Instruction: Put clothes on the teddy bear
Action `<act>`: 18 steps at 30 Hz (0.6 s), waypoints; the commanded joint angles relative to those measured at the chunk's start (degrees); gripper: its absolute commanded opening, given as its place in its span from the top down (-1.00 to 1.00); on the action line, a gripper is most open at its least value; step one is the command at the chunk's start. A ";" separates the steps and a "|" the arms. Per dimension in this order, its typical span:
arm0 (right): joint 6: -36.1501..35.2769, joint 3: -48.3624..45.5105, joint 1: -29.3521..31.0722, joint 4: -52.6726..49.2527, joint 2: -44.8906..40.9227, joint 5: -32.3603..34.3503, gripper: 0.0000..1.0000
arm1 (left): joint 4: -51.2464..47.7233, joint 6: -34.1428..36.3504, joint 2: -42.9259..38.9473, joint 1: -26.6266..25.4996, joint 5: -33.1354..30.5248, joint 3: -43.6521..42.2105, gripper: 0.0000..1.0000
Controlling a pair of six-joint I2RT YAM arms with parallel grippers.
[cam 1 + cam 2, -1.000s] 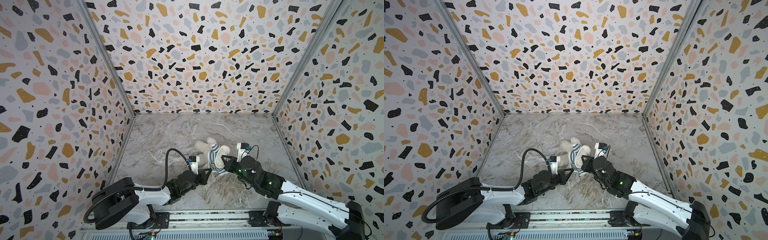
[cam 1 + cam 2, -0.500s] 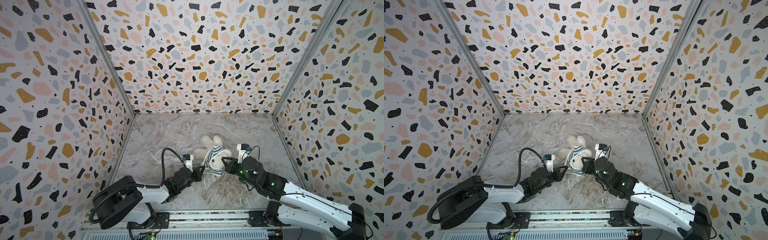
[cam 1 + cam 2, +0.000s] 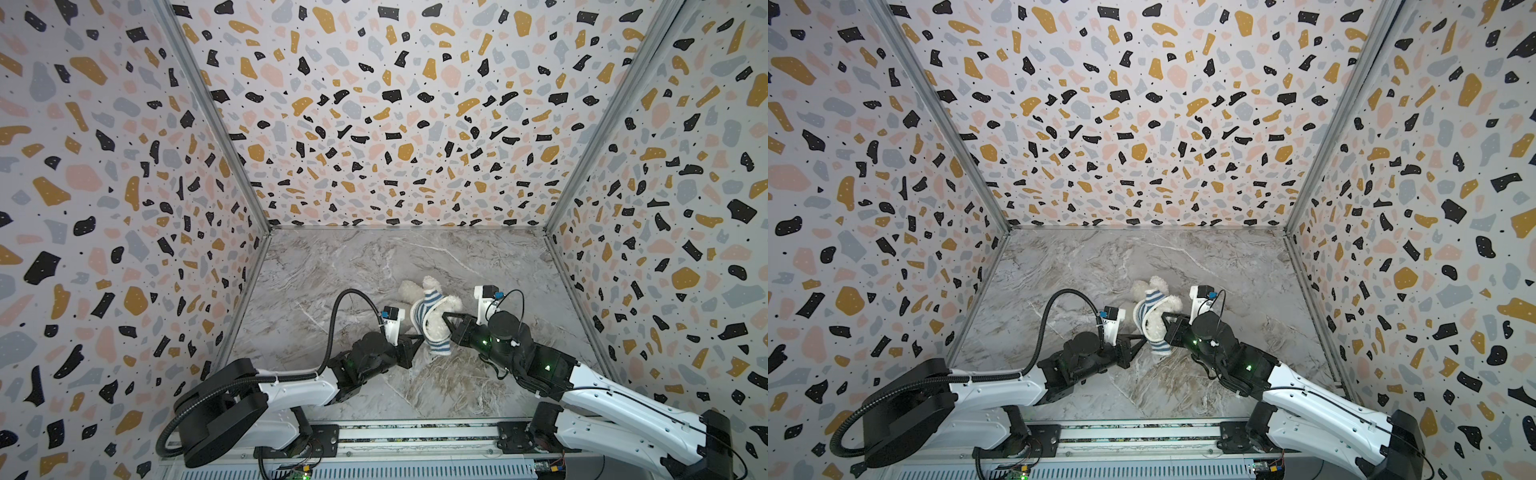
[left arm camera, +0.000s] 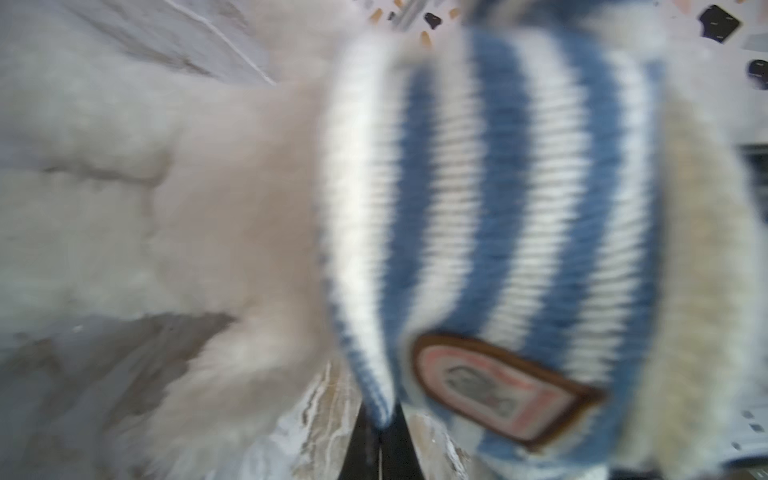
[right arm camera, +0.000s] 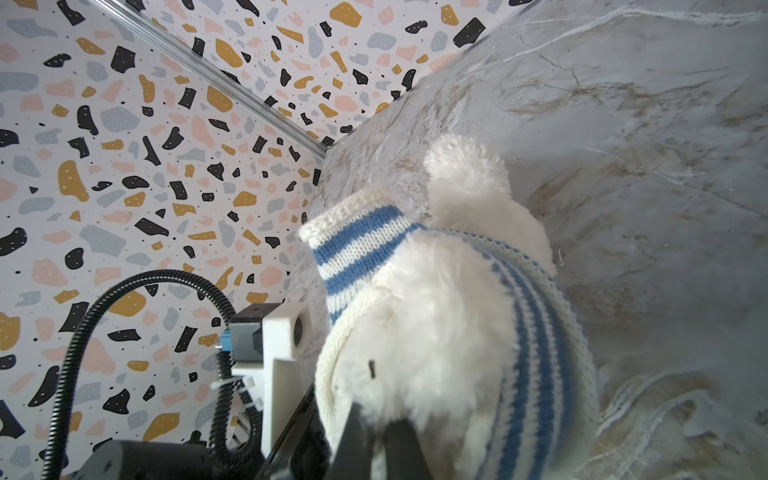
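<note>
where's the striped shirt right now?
In both top views, the striped shirt is partly over the teddy bear, mid marble tabletop, between the left tool and right tool.

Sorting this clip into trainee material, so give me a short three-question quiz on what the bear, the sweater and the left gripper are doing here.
1. True or false: the striped sweater lies flat, apart from the teddy bear.
2. The left gripper is shut on: A a towel; B the sweater's edge; C the bear's ear.
3. What is sewn on the sweater near the left gripper?
Key: 1 false, it is partly pulled around the bear; 2 B; 3 a badge.
</note>
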 commanded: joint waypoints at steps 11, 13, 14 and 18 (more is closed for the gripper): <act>-51.38 -0.67 -9.76 8.07 0.71 -27.55 1.00 | -15.48 1.47 -16.57 -0.32 1.03 -4.50 0.01; -56.83 -0.79 -9.78 7.70 0.58 -29.55 1.00 | -20.75 2.31 -22.35 0.34 0.13 -4.17 -0.03; -58.69 -0.94 -9.81 7.76 0.61 -30.19 1.00 | -22.82 2.58 -24.86 0.83 -0.08 -3.82 -0.04; -65.03 -1.81 -9.85 9.14 0.17 -30.93 1.00 | -31.86 5.35 -32.63 2.68 -0.73 1.07 -0.09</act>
